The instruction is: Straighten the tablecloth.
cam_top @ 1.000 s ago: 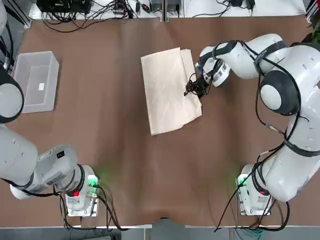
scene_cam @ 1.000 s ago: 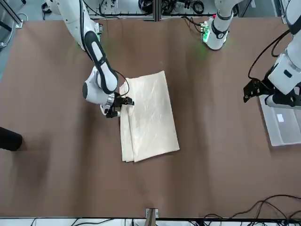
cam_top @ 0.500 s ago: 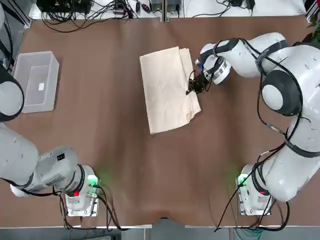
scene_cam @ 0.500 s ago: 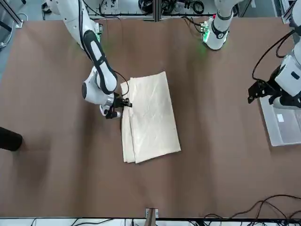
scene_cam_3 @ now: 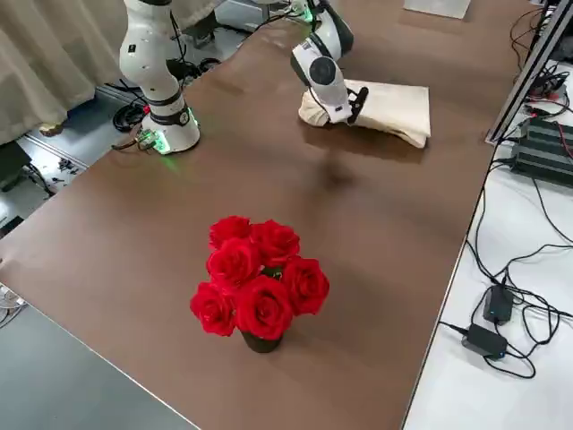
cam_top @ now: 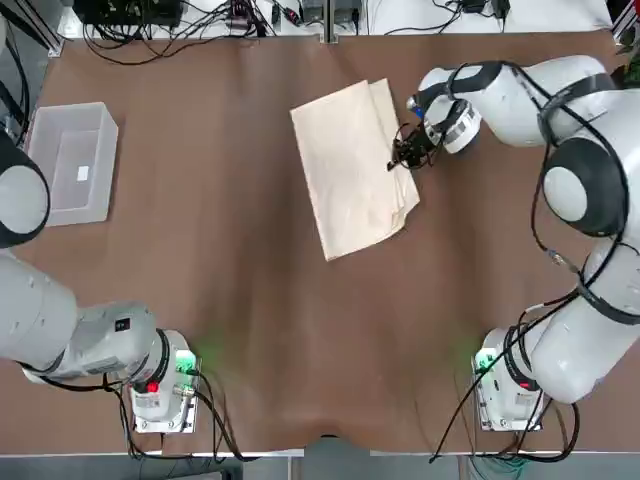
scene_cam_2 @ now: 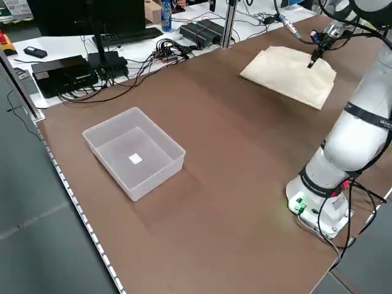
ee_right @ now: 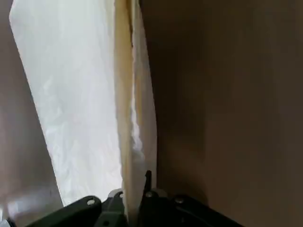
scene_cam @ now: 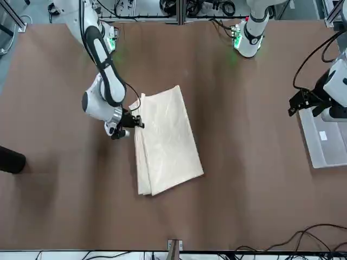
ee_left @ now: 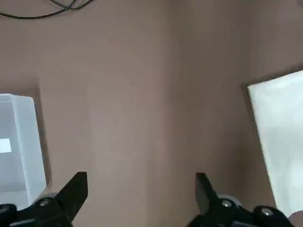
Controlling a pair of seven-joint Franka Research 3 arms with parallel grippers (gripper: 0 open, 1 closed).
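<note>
The cream tablecloth [cam_top: 352, 165] lies folded in layers and skewed on the brown table [cam_top: 200, 280], right of the middle toward the far side. My right gripper [cam_top: 405, 160] is low at the cloth's right edge, shut on that layered edge. From the front, the right gripper [scene_cam: 130, 122] pinches the tablecloth [scene_cam: 165, 141] at its side. Up close, the stacked edges of the tablecloth [ee_right: 80, 94] run into the right gripper [ee_right: 135, 191]. My left gripper [scene_cam: 301, 101] hovers open beside the bin, far from the cloth, and the left gripper [ee_left: 139, 189] holds nothing.
A clear plastic bin [cam_top: 70, 160] stands at the table's left side. A bunch of red roses [scene_cam_3: 255, 282] stands near the right end of the table. Cables and electronics [cam_top: 180, 20] lie beyond the far edge.
My right gripper went from part open to shut on the cloth's right edge, then dragged it right and toward the far side, turning the cloth slightly. The left gripper drifted a little.
</note>
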